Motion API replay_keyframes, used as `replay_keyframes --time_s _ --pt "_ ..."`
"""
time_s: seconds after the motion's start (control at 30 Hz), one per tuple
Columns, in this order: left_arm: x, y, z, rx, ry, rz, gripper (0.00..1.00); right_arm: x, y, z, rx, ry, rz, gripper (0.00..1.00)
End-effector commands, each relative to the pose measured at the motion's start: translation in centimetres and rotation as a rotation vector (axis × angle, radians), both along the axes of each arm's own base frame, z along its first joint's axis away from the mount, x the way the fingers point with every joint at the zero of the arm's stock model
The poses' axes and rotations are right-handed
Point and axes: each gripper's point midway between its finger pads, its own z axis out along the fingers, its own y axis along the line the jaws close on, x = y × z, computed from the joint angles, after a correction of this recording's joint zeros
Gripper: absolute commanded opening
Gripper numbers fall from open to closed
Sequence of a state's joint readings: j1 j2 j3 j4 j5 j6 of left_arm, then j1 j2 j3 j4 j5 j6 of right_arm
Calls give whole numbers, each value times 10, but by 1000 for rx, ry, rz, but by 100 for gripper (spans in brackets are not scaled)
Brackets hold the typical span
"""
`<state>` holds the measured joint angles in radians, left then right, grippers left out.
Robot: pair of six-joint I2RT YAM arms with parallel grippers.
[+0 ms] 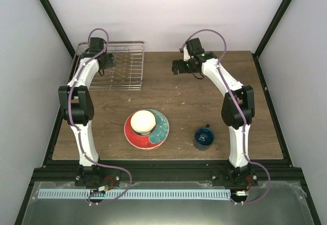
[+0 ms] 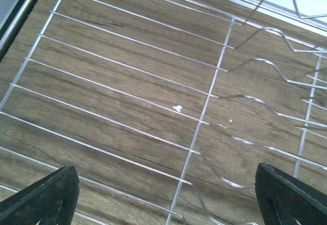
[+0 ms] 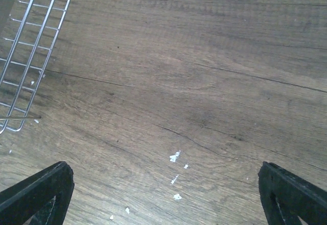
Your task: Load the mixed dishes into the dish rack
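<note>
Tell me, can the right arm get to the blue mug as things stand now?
Probably yes. The mug stands alone on the table, on the side of the right arm, apart from the plate. The right gripper is open and empty, and nothing seems to block the way.

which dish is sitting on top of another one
The cream bowl: it rests on the red-and-teal plate, while the blue mug stands alone to their right.

The wooden table carries dish rack, red-and-teal plate, dark blue mug.
</note>
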<state>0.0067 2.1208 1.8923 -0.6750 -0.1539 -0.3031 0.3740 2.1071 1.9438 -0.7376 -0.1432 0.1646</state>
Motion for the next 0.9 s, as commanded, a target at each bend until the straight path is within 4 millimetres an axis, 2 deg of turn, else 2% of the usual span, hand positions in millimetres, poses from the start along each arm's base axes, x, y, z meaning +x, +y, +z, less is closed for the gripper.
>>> replay_keyframes --time_s 0.0,0.2,0.43,0.63,0.87 --pt "0 21 -4 64 24 62 96 -3 -6 15 -29 -35 0 100" --pt "0 34 -26 75 87 81 96 -3 -7 12 -39 -30 -6 100" --pt "6 32 -52 74 122 55 95 -4 -11 9 -59 -25 -17 100" --pt "7 17 -65 64 140 6 95 -5 -16 9 -73 -27 -34 100" --pt "1 -17 -81 42 165 -72 95 -4 -17 12 -72 -35 -47 100"
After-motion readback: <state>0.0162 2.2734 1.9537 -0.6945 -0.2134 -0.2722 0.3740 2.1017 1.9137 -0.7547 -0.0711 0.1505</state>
